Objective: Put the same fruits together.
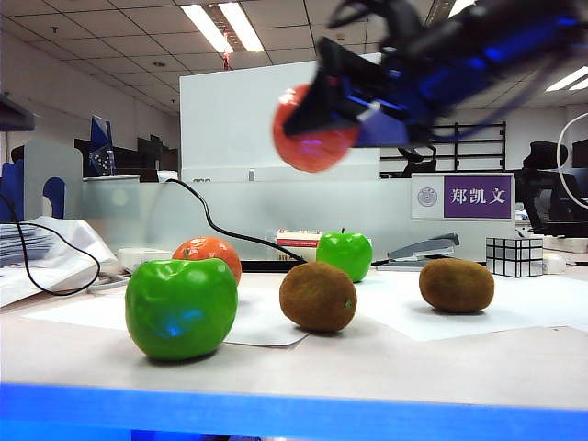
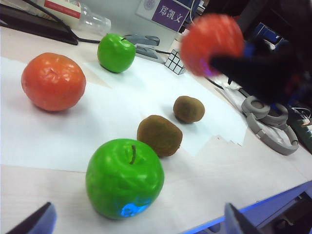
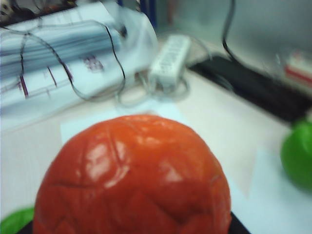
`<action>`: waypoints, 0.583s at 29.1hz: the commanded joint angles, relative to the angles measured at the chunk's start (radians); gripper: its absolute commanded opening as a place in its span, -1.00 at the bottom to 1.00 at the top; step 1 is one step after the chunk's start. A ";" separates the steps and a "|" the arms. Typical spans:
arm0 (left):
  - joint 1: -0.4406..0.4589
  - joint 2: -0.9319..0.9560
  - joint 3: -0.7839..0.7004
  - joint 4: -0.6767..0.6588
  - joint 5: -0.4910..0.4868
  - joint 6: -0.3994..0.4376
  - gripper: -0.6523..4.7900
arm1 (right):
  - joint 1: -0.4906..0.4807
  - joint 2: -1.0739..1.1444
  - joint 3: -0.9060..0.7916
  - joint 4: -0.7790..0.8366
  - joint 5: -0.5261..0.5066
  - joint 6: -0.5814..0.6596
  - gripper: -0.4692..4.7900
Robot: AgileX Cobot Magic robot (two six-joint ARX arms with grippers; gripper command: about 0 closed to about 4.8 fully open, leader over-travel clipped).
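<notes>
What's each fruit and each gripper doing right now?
Held orange: in the air, gripped by the right gripper.
Other orange: resting on the table.
Near apple: upright on the table.
Far apple: upright on the table.
Two kiwis: lying on the table, apart.
Left gripper: open, holding nothing.

- Two green apples stood on the table: near apple [image 1: 181,308] and far apple [image 1: 344,254].
- There were two oranges: one orange [image 1: 208,256] on the table, the other, held orange [image 1: 312,129], up in the right gripper [image 1: 322,106] (blurred).
- Two kiwis: middle kiwi [image 1: 318,296] and right kiwi [image 1: 457,285].
- One mirror cube [image 1: 514,255].
- One stapler [image 1: 423,250].
</notes>
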 commanded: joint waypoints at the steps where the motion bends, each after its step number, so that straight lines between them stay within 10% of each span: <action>1: 0.000 -0.001 0.002 0.005 -0.002 0.004 1.00 | 0.002 0.148 0.177 -0.074 -0.114 -0.014 -0.85; 9: 0.000 -0.001 0.002 0.005 -0.002 0.004 1.00 | 0.099 0.452 0.520 -0.293 -0.319 -0.112 -0.85; 17: 0.000 -0.001 0.003 0.005 -0.002 0.000 1.00 | 0.176 0.603 0.657 -0.373 -0.214 -0.198 -0.85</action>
